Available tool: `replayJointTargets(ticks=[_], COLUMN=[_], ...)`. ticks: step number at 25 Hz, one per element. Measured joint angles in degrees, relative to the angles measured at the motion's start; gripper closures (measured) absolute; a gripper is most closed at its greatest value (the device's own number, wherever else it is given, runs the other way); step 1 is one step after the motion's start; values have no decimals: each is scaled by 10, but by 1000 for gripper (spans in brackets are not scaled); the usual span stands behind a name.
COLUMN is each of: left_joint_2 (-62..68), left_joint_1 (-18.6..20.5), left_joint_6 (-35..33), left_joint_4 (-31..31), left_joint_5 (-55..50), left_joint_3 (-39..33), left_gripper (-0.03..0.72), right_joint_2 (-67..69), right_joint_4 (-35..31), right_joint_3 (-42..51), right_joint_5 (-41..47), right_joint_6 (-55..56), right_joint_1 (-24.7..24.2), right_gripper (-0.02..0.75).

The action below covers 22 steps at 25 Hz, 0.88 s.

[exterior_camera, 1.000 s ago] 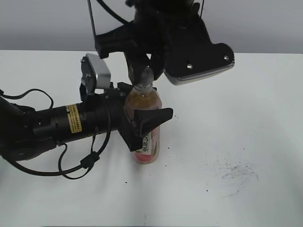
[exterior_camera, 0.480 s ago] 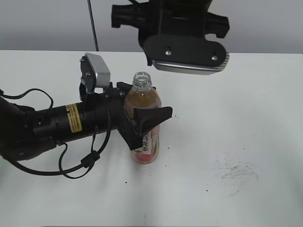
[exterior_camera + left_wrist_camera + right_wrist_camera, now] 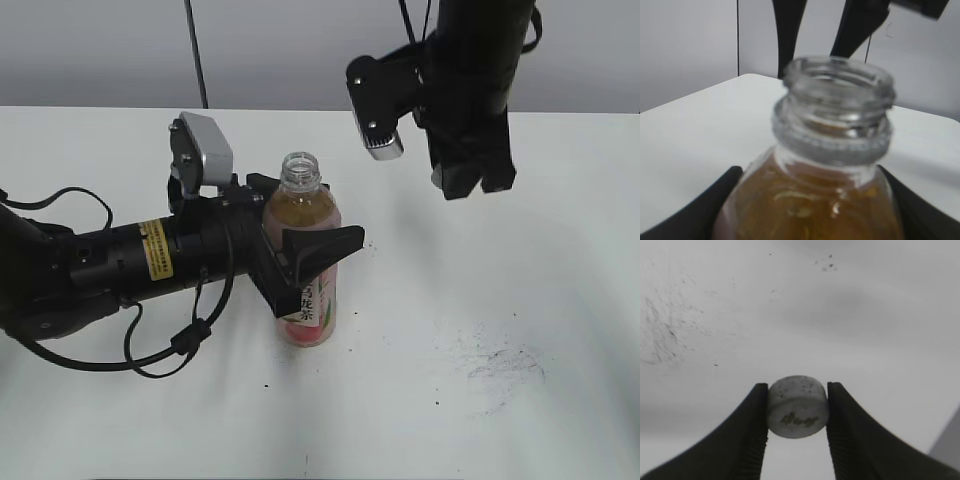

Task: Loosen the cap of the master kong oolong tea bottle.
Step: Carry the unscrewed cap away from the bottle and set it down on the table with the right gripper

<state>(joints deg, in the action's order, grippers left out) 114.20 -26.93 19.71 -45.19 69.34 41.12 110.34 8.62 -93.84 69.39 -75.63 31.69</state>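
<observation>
The master kong oolong tea bottle [image 3: 308,262] stands upright left of the middle of the white table [image 3: 520,250], its pink-and-white label low on the body, its threaded clear neck open and bare, and pale amber tea filling it up to the shoulder. The left gripper [image 3: 300,262] lies low from the left and clasps the bottle's body between its two black fingers, one in front and one behind. Up and to the right, well apart from the bottle, the right gripper [image 3: 796,412] hangs above the table and pinches the small white-grey cap [image 3: 797,407] between its fingertips, while faint dark scuffs [image 3: 500,365] mark the table further right
</observation>
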Motion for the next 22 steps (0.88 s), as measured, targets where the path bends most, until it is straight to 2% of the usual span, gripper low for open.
replayJointTargets(ticks=[5,9,12,17,22], left_joint_2=[0,0,0,0,0], left_joint_1=[0,0,0,0,0], left_joint_6=[0,0,0,0,0], left_joint_4=[0,0,0,0,0], left_joint_5=[0,0,0,0,0], left_joint_3=[0,0,0,1,1], left_gripper=[241,241,241,241,241], right_joint_2=[82,142,169,177,177], right_joint_4=[-22,-54,-79,-125,-137], right_joint_3=[9,9,19,56,77], right_joint_5=[1,-3,-2,-1,0], right_joint_6=[234,372,424,450,471], right_joint_1=[-55,-95,-112,-114,-114], right_gripper=[466,466,466,466,438])
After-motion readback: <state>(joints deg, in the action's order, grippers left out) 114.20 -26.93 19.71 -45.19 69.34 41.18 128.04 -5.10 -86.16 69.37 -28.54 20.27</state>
